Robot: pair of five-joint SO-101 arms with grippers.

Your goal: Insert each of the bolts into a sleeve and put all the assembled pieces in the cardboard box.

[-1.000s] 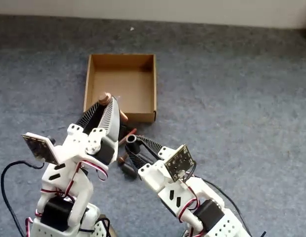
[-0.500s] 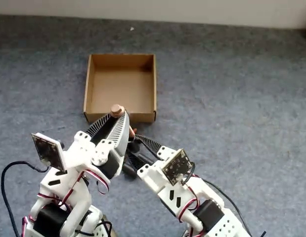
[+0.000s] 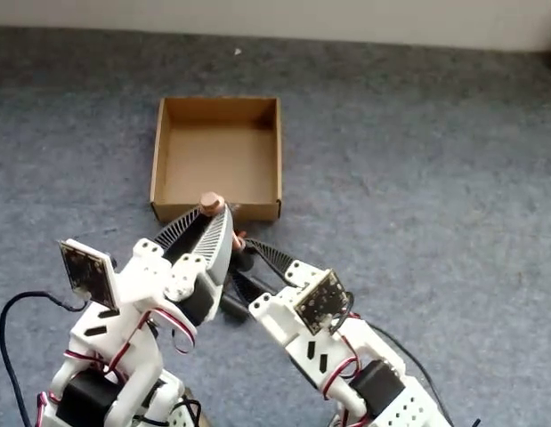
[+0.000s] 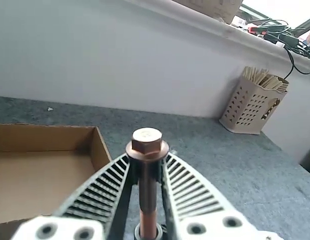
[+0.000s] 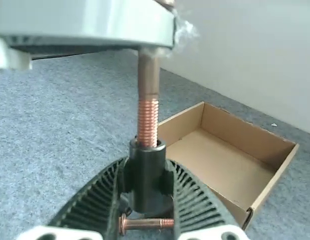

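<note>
Swinging left gripper (image 3: 214,213), clamping bolt (image 4: 146,165), toward right gripper (image 3: 244,260), which is gripping sleeve (image 5: 145,172); threaded tip is entering sleeve, insertion starting.

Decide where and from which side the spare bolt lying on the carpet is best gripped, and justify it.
Probably by its plain shank, between head and thread, coming straight down from above and closing across its length. The spare bolt lies flat on its side on the carpet, so its ends and underside offer little hold.
</note>
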